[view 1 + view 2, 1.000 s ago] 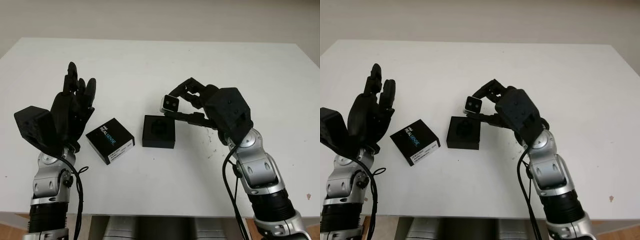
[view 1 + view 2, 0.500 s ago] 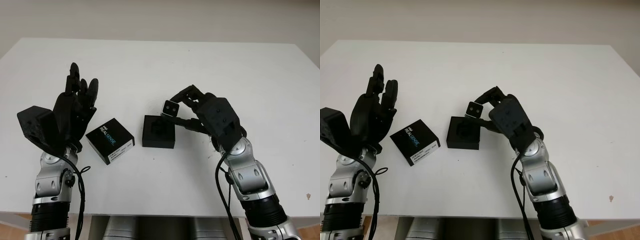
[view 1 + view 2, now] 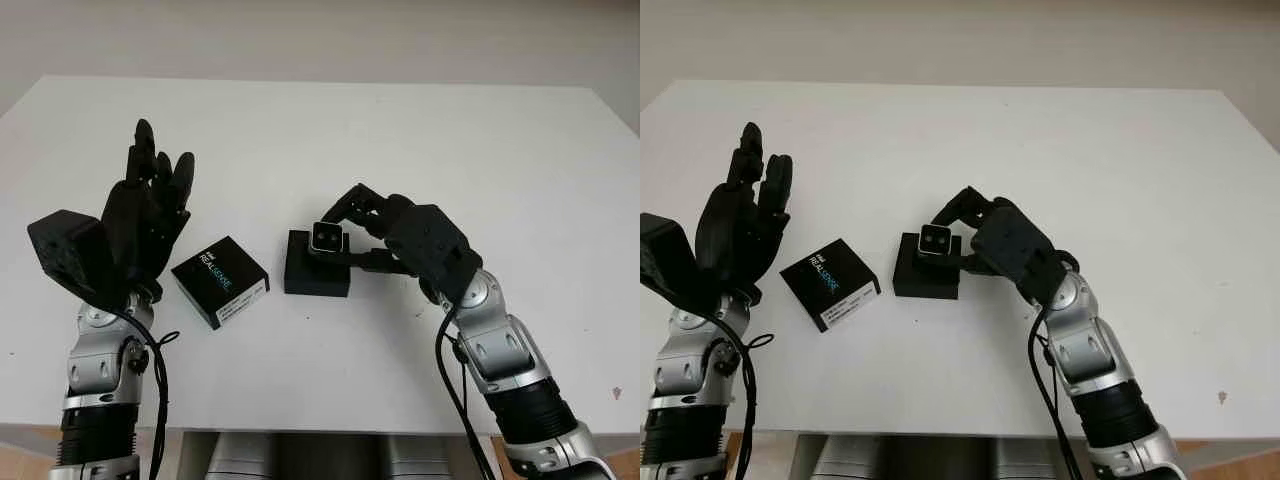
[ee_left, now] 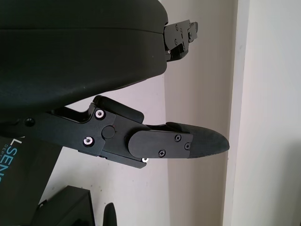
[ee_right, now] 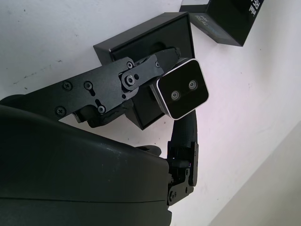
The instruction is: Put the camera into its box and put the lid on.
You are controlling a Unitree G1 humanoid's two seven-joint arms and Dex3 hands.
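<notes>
Right hand pinches the camera just over the open box to seat it, while the open left hand waits raised beside the lid.

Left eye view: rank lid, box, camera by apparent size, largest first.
1. lid, printed REALSENSE, flat on the table.
2. box, slightly smaller; the camera covers part of it, so this is close.
3. camera, clearly smallest, held by the right hand over the box.

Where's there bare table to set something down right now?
Bare table runs behind the box and lid, and right of the right hand holding the camera. It is crowded between the raised, open left hand and the box.
</notes>
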